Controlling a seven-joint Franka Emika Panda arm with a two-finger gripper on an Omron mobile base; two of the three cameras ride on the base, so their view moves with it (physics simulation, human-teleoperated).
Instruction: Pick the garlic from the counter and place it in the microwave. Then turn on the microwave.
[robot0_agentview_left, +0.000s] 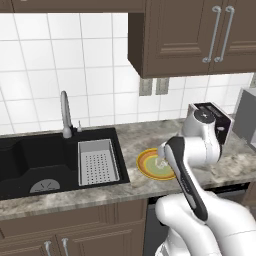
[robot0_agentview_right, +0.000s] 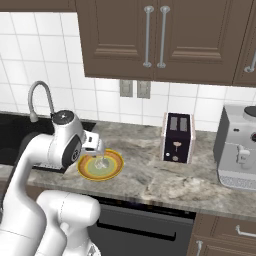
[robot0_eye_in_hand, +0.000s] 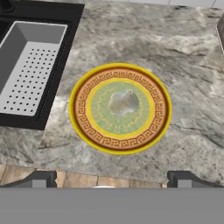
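The garlic (robot0_eye_in_hand: 123, 103) is a small off-white bulb lying in the middle of a round plate (robot0_eye_in_hand: 75, 109) with a yellow rim and a brown key pattern. The plate rests on the grey marbled counter (robot0_eye_in_hand: 183, 65). My gripper (robot0_eye_in_hand: 111, 179) hangs open right above the plate, its two dark fingertips apart with nothing between them. From the base, the garlic (robot0_agentview_right: 100, 164) lies just under the hand (robot0_agentview_right: 96, 149), and the arm partly covers the plate (robot0_agentview_left: 142, 162). The microwave is out of view.
A black sink with a grey perforated basket (robot0_agentview_left: 98, 162) and a faucet (robot0_agentview_left: 65, 112) lies left of the plate. To its right stand a silver-and-black toaster (robot0_agentview_right: 176, 137) and a grey machine (robot0_agentview_right: 237, 150). Brown wall cabinets (robot0_agentview_right: 150, 40) hang overhead.
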